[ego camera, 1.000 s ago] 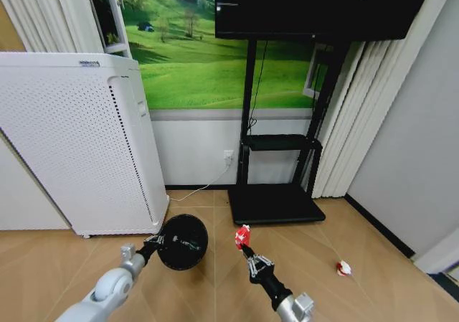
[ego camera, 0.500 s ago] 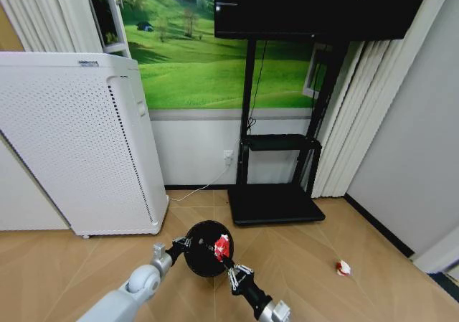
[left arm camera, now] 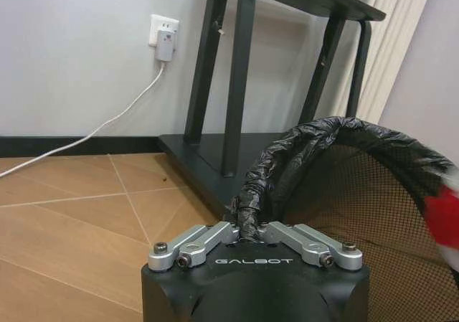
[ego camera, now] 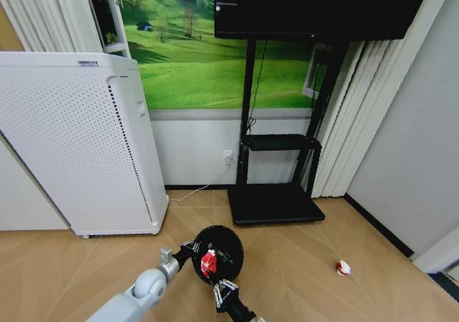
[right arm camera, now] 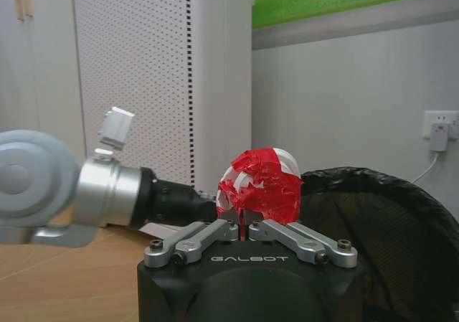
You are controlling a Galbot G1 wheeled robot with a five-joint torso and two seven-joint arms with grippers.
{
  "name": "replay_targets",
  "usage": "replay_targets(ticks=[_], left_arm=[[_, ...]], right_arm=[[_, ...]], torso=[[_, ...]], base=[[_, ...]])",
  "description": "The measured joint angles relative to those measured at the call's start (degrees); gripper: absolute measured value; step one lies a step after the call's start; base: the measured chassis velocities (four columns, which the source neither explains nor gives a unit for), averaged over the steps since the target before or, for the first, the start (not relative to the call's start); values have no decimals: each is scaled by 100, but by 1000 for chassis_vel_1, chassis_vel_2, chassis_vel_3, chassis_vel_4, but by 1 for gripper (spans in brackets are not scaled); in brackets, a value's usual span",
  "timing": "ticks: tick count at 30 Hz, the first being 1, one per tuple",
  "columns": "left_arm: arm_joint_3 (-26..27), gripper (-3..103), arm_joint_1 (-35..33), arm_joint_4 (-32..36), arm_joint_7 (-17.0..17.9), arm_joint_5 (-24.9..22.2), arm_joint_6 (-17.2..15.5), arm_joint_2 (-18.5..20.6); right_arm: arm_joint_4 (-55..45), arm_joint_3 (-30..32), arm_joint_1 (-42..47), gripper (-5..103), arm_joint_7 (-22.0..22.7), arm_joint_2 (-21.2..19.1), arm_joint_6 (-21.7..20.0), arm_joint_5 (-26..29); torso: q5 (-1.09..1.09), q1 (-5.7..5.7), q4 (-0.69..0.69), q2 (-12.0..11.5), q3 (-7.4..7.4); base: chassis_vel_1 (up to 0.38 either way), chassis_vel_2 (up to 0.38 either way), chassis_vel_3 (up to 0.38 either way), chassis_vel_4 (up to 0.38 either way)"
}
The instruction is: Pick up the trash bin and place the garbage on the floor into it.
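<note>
While left claw (left arm camera: 247, 230) pinches bin rim (left arm camera: 301, 139), right claw (right arm camera: 244, 229) holds scrap (right arm camera: 259, 186) above.

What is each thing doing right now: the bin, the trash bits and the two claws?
trash bin: lifted, held by its rim, opening tipped toward the camera.
left gripper: shut on the bin's rim.
right gripper: shut on a red-and-white scrap, at the bin's opening.
second scrap: lying on the floor.

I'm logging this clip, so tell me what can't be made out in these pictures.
- Bin floor: head view, red scrap covers part of it.
- Bin's far rim: left wrist view, cut off by the edge.
- Scrap by the wall: head view, too small to identify.
- Left gripper: bin liner hides its fingertips.
</note>
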State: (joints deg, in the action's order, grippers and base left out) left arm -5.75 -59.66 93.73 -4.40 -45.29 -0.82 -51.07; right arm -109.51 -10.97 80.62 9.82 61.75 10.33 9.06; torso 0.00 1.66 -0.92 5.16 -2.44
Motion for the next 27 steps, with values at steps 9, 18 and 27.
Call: replay_targets(ticks=[9,18,27], left_arm=[[494,4,-522,234,-96,106,-24,157],[850,4,-858,364,-72,73,-1,90],[1327,4,-1211,870,728,-700,-204,-28]], right_arm=[[139,154,-187,10,307,181,16,180],[114,398,-168,48,330,108,175,208],[-305,1160,179,80,349,32,325,384]], torso=[[0,0,1,0,0],[0,0,0,0,0],[0,0,-1,0,0]], base=[[0,0,0,0],[0,0,0,0],[0,0,0,0]])
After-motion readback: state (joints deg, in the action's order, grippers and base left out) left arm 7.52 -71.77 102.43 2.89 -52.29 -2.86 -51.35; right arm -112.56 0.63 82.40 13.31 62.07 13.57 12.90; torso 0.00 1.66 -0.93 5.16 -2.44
